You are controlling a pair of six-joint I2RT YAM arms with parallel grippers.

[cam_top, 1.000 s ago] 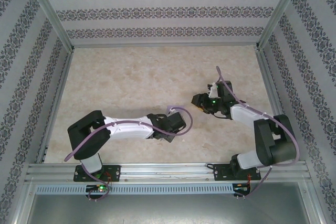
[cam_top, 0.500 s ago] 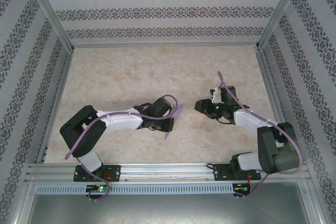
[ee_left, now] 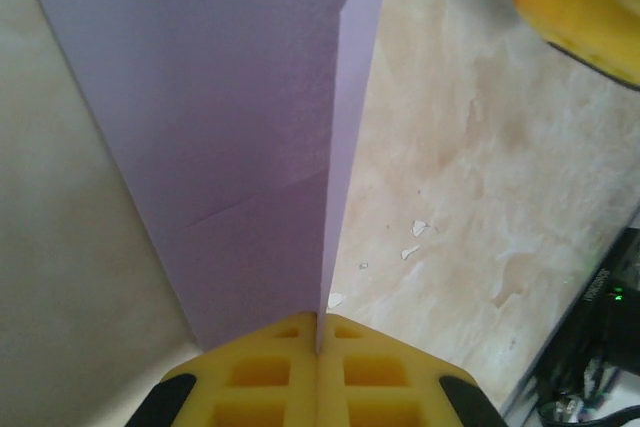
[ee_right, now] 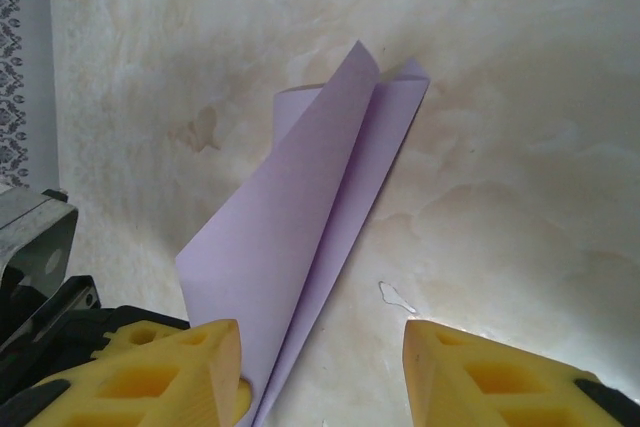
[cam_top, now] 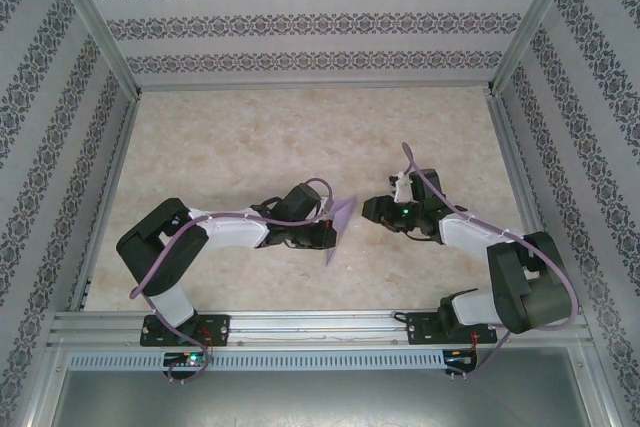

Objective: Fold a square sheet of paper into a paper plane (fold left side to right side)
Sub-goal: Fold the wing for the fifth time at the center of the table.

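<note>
Marbled beige table (cam_top: 250,137), white flecks (ee_left: 418,228)

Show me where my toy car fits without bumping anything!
The far half of the table, up to the back wall, is bare. It's crowded in the middle: the left gripper pinches the paper plane beside the open right gripper. The near strip between the left arm and the right arm is free too.

Arms (cam_top: 228,231): clad in white, jointed in black.
Cables (cam_top: 148,279): purple, looped alongside.
Fingers (ee_right: 150,382): yellow, moulded with square pockets.
Wrist LED (cam_top: 405,211): green, lit.
</note>
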